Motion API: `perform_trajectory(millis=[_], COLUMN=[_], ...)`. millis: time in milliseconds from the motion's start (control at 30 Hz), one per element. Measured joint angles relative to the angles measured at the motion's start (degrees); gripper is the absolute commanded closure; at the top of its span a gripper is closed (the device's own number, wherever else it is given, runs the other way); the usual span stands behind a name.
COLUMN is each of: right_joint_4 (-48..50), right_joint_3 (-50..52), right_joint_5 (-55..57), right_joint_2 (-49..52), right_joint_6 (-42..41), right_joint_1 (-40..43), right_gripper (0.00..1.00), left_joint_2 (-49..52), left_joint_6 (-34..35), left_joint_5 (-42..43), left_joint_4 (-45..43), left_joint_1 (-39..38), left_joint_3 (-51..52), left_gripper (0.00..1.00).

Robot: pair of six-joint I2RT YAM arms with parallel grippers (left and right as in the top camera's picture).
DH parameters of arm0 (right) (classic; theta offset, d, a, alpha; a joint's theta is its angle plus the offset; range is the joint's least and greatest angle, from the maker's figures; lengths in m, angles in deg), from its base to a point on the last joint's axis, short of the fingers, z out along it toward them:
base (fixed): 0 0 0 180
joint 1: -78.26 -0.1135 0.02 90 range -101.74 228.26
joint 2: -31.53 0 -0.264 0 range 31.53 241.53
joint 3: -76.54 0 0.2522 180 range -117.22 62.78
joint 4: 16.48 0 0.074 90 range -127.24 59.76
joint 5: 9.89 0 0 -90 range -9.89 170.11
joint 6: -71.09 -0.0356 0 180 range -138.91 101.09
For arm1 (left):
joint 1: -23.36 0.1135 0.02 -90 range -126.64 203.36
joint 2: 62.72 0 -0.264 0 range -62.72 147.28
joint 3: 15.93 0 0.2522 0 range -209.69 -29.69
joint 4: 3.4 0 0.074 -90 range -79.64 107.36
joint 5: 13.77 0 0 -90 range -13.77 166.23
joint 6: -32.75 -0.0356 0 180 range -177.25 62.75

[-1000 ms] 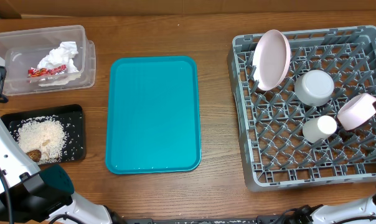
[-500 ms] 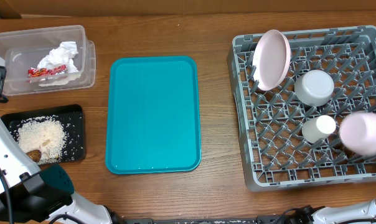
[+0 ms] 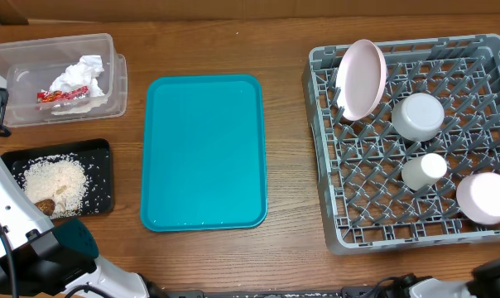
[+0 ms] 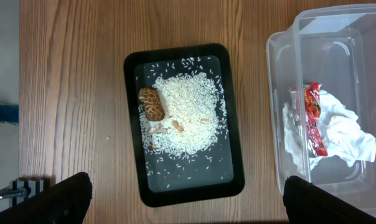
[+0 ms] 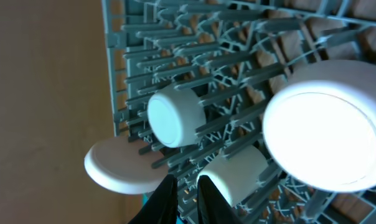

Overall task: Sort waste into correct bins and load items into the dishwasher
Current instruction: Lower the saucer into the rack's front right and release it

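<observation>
The grey dishwasher rack (image 3: 374, 223) on the right holds the pink plate (image 3: 359, 79) standing on edge, the upturned pale bowl (image 3: 417, 116), the white cup (image 3: 424, 170) and the small pink dish (image 3: 486, 197) at its near right corner. My right gripper (image 5: 183, 200) hovers over the rack with its fingers barely parted and nothing between them, apart from the dish (image 5: 328, 140) and well away from the cup (image 5: 238, 171). My left gripper (image 4: 188, 205) stands wide open above the black tray (image 4: 235, 186) of rice and a brown lump. The clear tub (image 3: 113, 58) holds the napkin (image 3: 80, 74) and the wrapper (image 3: 60, 97).
A bare teal serving tray (image 3: 204, 149) lies in the middle of the wooden table. The black tray (image 3: 101, 165) sits at the left front with the tub behind it. My left arm's white link (image 3: 6, 207) crosses the left edge.
The small pink dish, held tilted at the rack's right edge a second ago, now rests in the rack's near right corner. My right gripper has let go and drawn back.
</observation>
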Motion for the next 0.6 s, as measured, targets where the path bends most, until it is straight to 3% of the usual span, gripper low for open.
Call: perform_trajectory(millis=[267, 400, 600], right_joint_4=[0.0, -0.6, -3.5], right_joint_3=[0.0, 0.0, -0.1], right_joint_5=[3.7, 7.0, 12.2], right_joint_2=[-8.6, -15.5, -27.3], right_joint_6=[-0.5, -0.6, -1.4], right_joint_1=[-12.3, -24.2, -43.7], right_gripper=[0.85, 0.84, 0.73], left_joint_2=[0.0, 0.0, 0.0], left_joint_6=[0.0, 0.0, 0.0], left_joint_5=[0.0, 0.0, 0.0], left_joint_4=[0.0, -0.1, 0.0], left_joint_1=[0.0, 0.0, 0.0], left_joint_3=[0.0, 0.0, 0.0], left_gripper=[0.00, 0.00, 0.00])
